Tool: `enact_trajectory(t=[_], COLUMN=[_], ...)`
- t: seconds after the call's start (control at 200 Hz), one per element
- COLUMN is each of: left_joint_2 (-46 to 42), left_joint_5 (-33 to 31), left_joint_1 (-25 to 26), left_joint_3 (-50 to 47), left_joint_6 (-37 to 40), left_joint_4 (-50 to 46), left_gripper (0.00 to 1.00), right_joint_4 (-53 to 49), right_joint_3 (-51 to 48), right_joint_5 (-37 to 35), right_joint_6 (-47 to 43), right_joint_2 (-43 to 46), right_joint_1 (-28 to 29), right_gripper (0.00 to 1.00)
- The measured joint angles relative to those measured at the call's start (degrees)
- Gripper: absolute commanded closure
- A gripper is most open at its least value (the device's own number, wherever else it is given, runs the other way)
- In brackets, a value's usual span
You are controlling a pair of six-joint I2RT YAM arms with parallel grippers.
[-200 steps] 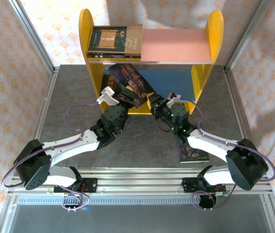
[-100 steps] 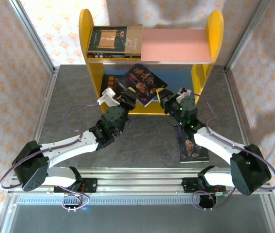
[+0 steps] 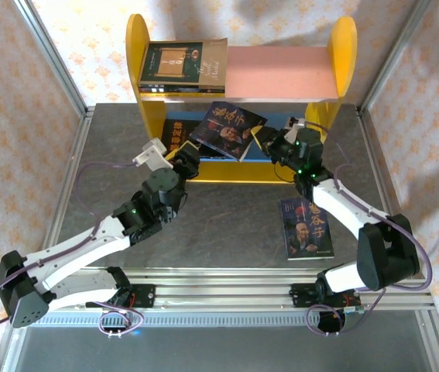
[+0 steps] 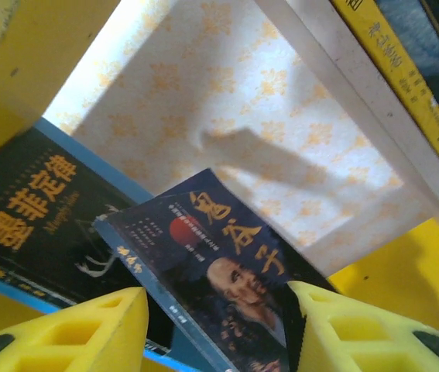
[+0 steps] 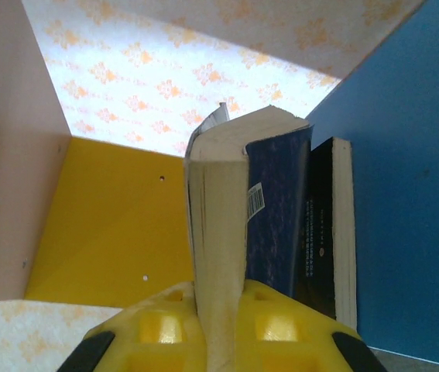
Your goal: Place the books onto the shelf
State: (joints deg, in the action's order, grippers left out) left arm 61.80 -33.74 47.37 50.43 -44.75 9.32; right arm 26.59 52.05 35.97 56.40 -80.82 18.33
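A grey, mottled surface [image 3: 231, 225] lay inside a frame of aluminium posts [image 3: 49, 54], with ribbed metal rails [image 3: 227, 283] running along its near edge. A cream backdrop [image 3: 18, 116] printed with small orange floral motifs hung on every side. A soft shadow crossed it in the left wrist view. A yellow-covered book [image 4: 401, 74] showed its spine, printed with dark characters.
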Motion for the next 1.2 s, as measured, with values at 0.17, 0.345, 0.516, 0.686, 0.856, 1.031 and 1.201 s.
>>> enact_trajectory(t=[0.17,0.345,0.516,0.686,0.856,1.031,1.201], left_joint_2=[-0.15,-0.24,-0.44,-2.58,-4.44,-5.90,-6.47], left_joint_5=[1.01,4.00,6.38,7.13,7.61,7.61,7.61], left_joint_1=[-1.18,-1.79,-2.38,-2.54,-2.54,-2.91,-3.30], left_joint_3=[6.43,9.27,9.40,8.61,7.65,6.71,6.47], left_joint_6=[3.76,6.03,6.54,6.73,6.73,6.71,6.71], left_joint_4=[-12.31,-21.53,-27.67,-30.51,-32.54,-33.68,-34.18], left_gripper=[0.50,0.50,0.50,0.49,0.49,0.49,0.49], right_joint_4=[-6.47,-10.08,-12.87,-13.38,-13.35,-13.20,-12.70], right_joint_3=[5.40,8.66,11.17,13.05,15.34,17.27,18.73], right_joint_5=[5.31,10.01,13.00,15.37,17.49,18.32,18.56], right_joint_6=[-8.31,-14.80,-19.28,-21.42,-22.12,-22.21,-22.18], right_joint_2=[-2.27,-5.57,-9.16,-12.22,-15.39,-18.38,-20.92], right_joint_1=[-0.92,-1.49,-1.90,-2.03,-2.03,-2.03,-2.03], right_gripper=[0.92,0.92,0.92,0.92,0.92,0.92,0.91])
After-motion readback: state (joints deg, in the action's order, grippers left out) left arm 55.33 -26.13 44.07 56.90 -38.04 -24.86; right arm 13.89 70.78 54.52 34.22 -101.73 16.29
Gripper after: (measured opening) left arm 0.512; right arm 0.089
